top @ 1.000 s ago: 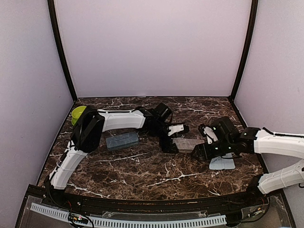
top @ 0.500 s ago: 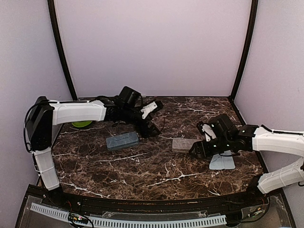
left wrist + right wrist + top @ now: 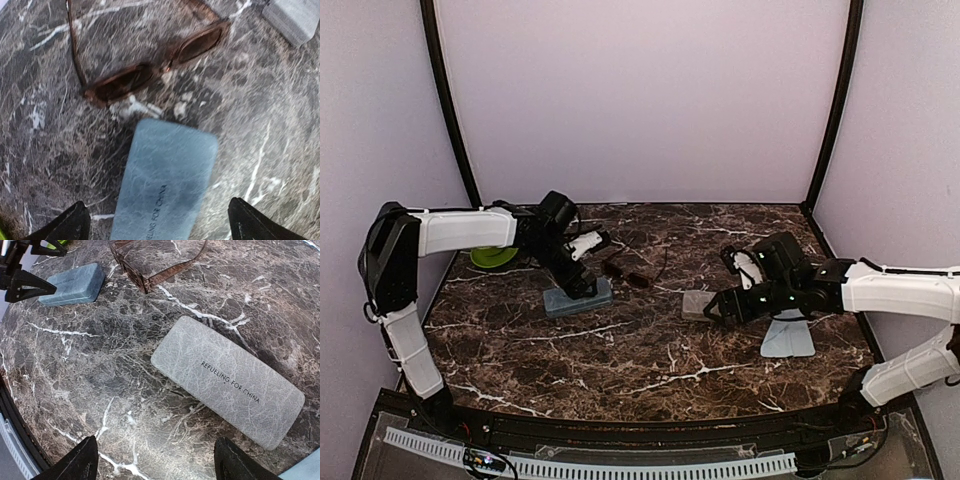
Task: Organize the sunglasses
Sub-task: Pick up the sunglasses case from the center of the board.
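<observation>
Sunglasses [image 3: 155,70]: dark reddish-brown pair, flat on the marble table [image 3: 650,360] with temples unfolded, just past the far end of the blue-grey case [image 3: 165,185] and not touching it; free of both arms.
Left gripper [image 3: 160,222]: spread wide and empty, hanging directly over the blue-grey case, one fingertip off each long side. Apparently lined up on the case rather than on the frames.
Right gripper [image 3: 157,460]: likewise wide, holding nothing, low over the near side of the beige case [image 3: 227,380].
Cases: both shut and lying flat, well apart, with the sunglasses between them and farther back. Probably meant to be opened before any pair goes in.
Cloth [image 3: 787,340]: light blue, flat beside the right arm, near the beige case.
Second pair: not made out in any view.
Stage: judged early, with nothing yet packed and no lid raised.
Risk: thin frames close to the blue-grey case, easily nudged if that case slides under a grip.
</observation>
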`<state>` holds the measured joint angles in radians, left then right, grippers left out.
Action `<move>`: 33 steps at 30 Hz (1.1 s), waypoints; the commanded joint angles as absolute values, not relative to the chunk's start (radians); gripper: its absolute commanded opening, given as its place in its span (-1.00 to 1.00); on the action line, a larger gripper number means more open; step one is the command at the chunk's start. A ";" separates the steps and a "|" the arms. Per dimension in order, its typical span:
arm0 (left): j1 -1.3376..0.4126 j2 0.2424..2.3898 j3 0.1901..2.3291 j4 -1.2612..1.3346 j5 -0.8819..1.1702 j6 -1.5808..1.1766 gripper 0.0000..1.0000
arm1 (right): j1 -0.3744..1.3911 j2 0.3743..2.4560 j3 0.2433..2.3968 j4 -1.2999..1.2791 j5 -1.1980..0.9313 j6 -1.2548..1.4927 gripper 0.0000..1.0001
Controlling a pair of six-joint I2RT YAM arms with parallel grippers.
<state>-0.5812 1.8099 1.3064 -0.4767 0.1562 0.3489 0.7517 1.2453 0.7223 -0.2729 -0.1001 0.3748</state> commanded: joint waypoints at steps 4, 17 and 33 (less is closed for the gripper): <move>-0.549 1.858 1.313 -0.631 0.152 0.507 0.98 | 0.749 1.202 0.687 -0.177 -0.142 0.341 0.61; -0.531 1.953 1.359 -0.662 0.176 0.525 0.79 | 0.748 1.218 0.674 -0.168 -0.168 0.331 0.61; -0.596 1.755 1.278 -0.614 0.292 0.363 -0.18 | 0.774 1.287 0.693 -0.020 -0.296 0.368 0.61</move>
